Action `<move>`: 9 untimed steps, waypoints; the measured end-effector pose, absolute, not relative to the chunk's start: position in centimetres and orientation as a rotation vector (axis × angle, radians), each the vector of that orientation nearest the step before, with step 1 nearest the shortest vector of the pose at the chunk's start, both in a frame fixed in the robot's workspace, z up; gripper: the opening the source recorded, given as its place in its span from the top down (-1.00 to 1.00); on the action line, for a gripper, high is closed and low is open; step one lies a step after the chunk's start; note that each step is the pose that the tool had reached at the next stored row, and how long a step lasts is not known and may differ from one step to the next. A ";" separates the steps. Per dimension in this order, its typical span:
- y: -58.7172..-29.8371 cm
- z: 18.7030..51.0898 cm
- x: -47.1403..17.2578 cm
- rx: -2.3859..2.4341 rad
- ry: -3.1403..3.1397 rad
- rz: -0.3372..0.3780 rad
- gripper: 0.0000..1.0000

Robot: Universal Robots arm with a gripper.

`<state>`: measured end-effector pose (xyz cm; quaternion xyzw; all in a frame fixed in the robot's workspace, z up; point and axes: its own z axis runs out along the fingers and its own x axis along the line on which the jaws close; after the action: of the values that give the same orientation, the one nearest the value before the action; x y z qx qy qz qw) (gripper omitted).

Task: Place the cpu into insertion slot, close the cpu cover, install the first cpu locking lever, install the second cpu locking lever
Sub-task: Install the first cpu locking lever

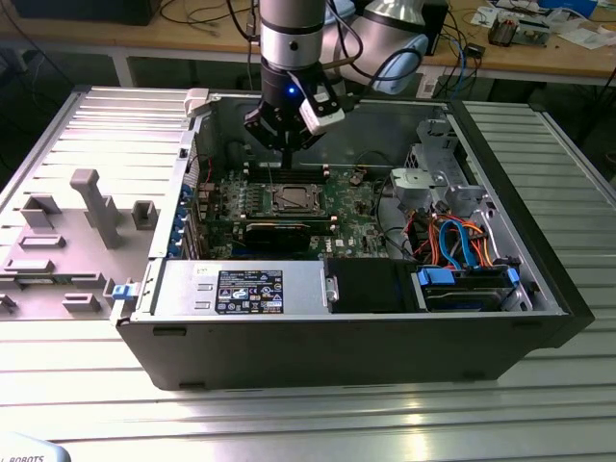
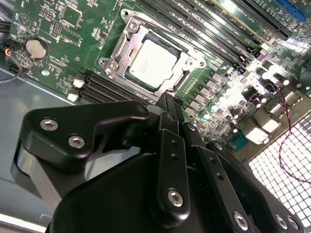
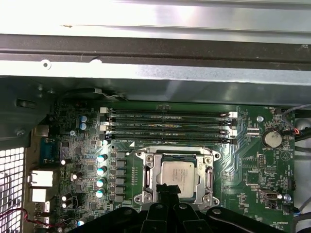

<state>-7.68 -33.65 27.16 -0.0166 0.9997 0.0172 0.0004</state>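
The cpu point(image 1: 292, 199) point(image 2: 151, 57) point(image 3: 177, 172) lies flat in the insertion slot point(image 3: 141, 196) on the green motherboard, silver top up. The cpu cover point(image 2: 130, 33) point(image 3: 151, 159) lies down around it as a silver frame. Thin metal levers run along the socket's sides; whether they are latched I cannot tell. My gripper point(image 1: 286, 152) point(image 2: 167, 99) point(image 3: 170, 188) hangs just above the socket's edge, apart from it. Its black fingers point(image 2: 171, 145) are pressed together, shut on nothing.
Long memory slots point(image 3: 167, 124) and a coin battery point(image 3: 272, 140) flank the socket. A black expansion card point(image 1: 277, 231) lies in front of it. A drive bay with orange and blue cables point(image 1: 452, 241) is at the exterior view's right. Case walls point(image 1: 337, 337) enclose everything.
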 end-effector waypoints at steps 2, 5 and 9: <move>-33.7 27.2 -7.9 -0.052 3.140 0.054 0.79; -33.7 27.1 -8.9 -0.052 3.140 0.054 0.79; -33.6 27.0 -10.4 -0.051 3.138 0.054 0.79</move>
<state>-10.37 -33.65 27.01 -0.0163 0.9997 0.0172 0.0016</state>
